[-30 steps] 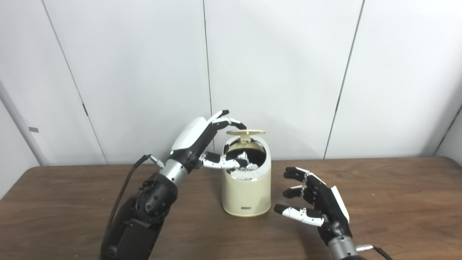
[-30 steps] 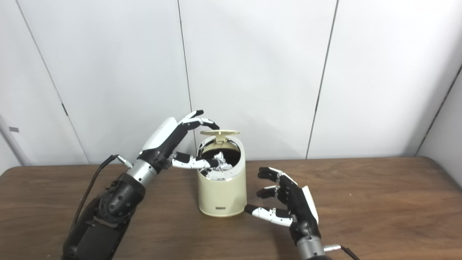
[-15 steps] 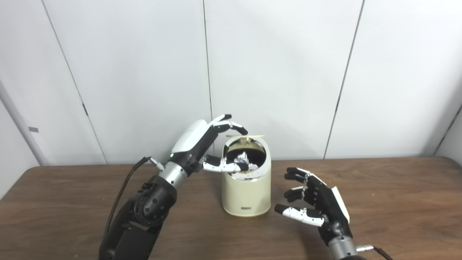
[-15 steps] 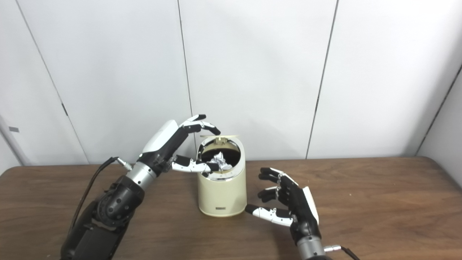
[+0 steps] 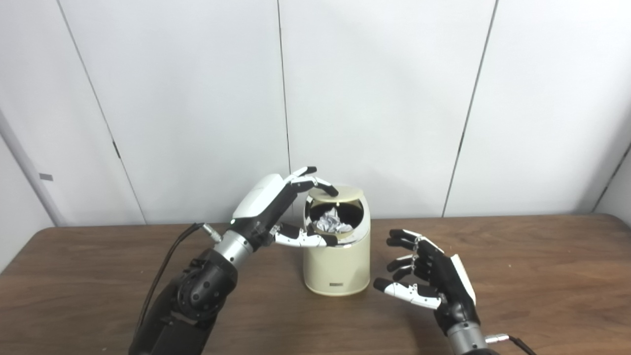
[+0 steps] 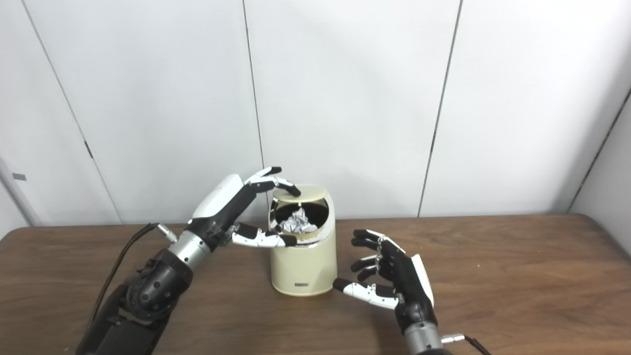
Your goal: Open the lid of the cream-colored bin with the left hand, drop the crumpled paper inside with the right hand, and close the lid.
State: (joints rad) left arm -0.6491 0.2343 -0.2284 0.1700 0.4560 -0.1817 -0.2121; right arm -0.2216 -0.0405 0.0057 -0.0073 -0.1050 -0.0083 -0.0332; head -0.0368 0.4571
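The table (image 5: 532, 276) is carrying the cream-colored bin (image 5: 336, 266), which is standing upright near the table's middle and serves as the landmark here. Left of the bin, the left robot hand (image 5: 276, 207) is reaching over the bin's top, its fingertips (image 5: 329, 188) resting on the near edge of the lid (image 5: 345, 194), its thumb lying along the bin's chrome rim; its fingers are apart and clasping nothing. Right of the bin and lower, near the bin's base, the right robot hand (image 5: 429, 281) is hovering just above the table, fingers spread and empty. The lid is sitting tilted over the back of the bin's mouth, partly down, leaving the front of the opening uncovered. Inside the bin, the crumpled paper (image 5: 331, 223) is lying in view, so only the closing seems to be left. The lid looks light, stiff and hinged at the back; pressing on its top near the front edge should be seating it. The bin seems light too, so a hard sideways push could be tipping it.
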